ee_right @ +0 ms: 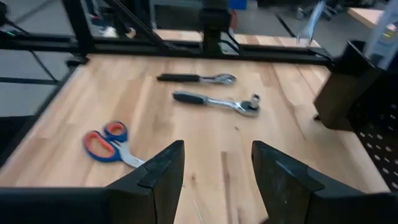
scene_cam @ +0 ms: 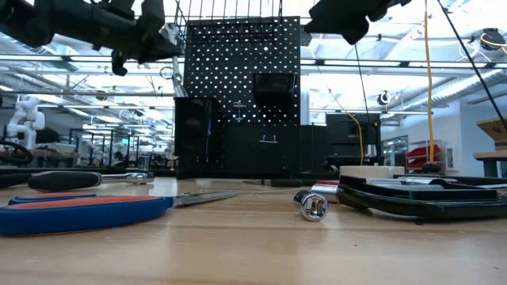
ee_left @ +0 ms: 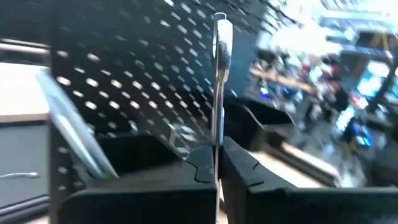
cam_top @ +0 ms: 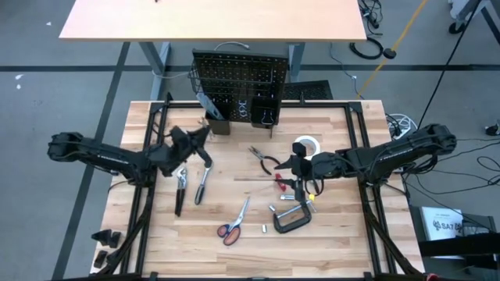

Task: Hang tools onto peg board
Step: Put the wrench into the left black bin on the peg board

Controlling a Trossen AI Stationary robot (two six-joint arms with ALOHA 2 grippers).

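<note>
Up near the peg board (cam_top: 238, 82), left claw (cam_top: 194, 140) pinches a thin silver tool (ee_left: 221, 81); right claw (cam_top: 298, 173) gapes empty.

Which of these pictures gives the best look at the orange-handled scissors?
The right wrist view: the scissors lie close on bare wood, blades partly hidden by the claw. The high view shows them small, the low view only edge-on across the table, and the left wrist view not at all.

Peg board (cam_top: 238, 87) at table (cam_top: 336, 242) back edge; scissors (cam_top: 232, 226) in front, C-clamp (cam_top: 291, 219) to their right.
</note>
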